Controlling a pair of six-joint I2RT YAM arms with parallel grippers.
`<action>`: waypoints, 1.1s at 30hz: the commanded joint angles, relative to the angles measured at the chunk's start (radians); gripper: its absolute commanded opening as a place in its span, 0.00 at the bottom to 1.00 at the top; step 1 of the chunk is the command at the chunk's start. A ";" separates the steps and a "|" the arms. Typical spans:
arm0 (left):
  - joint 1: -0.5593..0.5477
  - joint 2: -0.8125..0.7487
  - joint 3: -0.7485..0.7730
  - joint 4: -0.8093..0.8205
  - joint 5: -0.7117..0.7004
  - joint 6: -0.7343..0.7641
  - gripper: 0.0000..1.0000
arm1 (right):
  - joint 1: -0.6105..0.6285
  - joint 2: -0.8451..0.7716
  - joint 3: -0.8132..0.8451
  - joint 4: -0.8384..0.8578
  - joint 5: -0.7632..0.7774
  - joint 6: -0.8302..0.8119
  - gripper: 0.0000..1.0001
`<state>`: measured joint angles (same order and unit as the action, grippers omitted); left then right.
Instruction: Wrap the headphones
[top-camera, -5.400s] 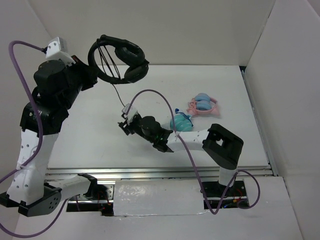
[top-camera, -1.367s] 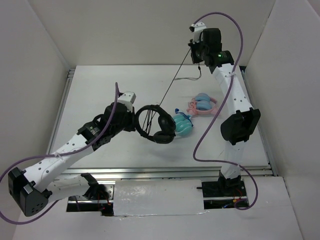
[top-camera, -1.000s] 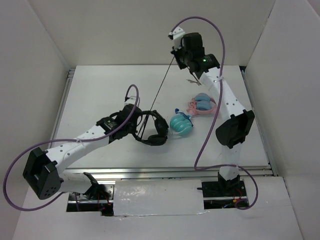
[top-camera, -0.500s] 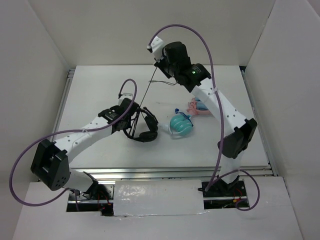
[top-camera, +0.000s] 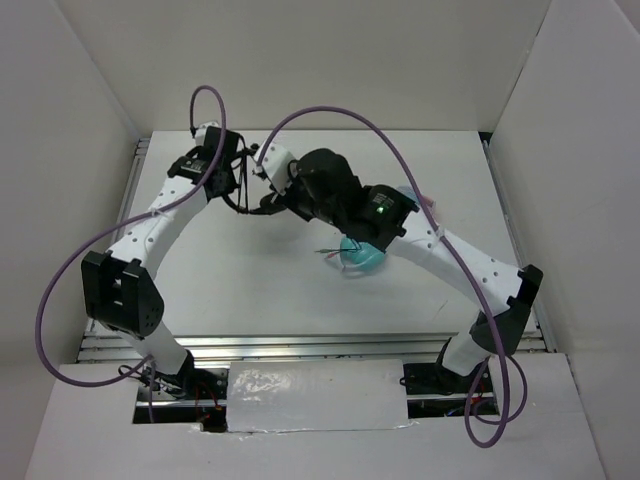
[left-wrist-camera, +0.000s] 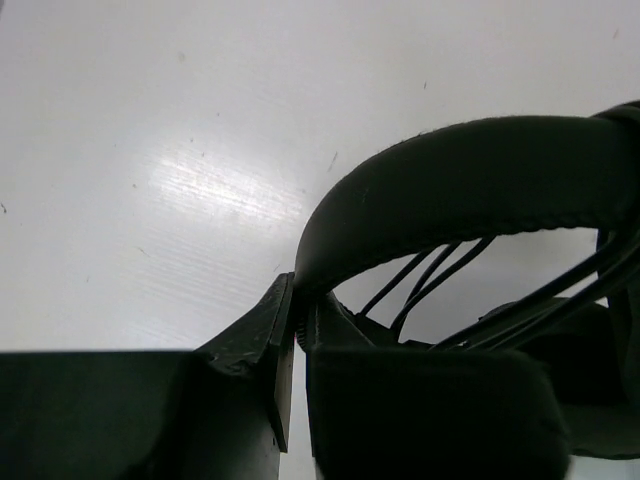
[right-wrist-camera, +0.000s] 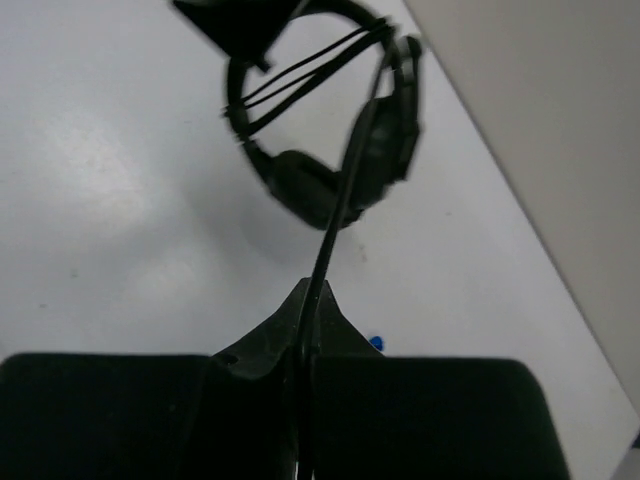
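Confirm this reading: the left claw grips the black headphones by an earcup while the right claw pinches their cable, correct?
Not an earcup: the left wrist view shows the left claw shut on the headphones' headband. The right claw does pinch the cable.

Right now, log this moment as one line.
left claw: shut on headphones at headband | right claw: shut on cable | cable: runs straight from right claw to headphones, strands across headband
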<state>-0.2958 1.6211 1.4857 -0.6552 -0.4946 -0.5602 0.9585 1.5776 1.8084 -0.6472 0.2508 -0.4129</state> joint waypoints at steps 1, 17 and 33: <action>0.040 0.043 0.151 -0.086 -0.052 -0.093 0.00 | 0.072 -0.054 -0.055 0.107 -0.036 0.121 0.00; 0.139 -0.205 0.205 0.031 0.309 -0.130 0.00 | 0.097 0.073 -0.402 0.625 -0.324 0.362 0.04; 0.153 -0.457 0.216 0.086 0.487 -0.133 0.00 | -0.012 0.156 -0.660 1.227 -0.170 0.424 0.19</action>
<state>-0.1509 1.2301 1.6444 -0.6804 -0.0811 -0.6613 0.9482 1.7329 1.2255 0.3344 -0.0082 -0.0044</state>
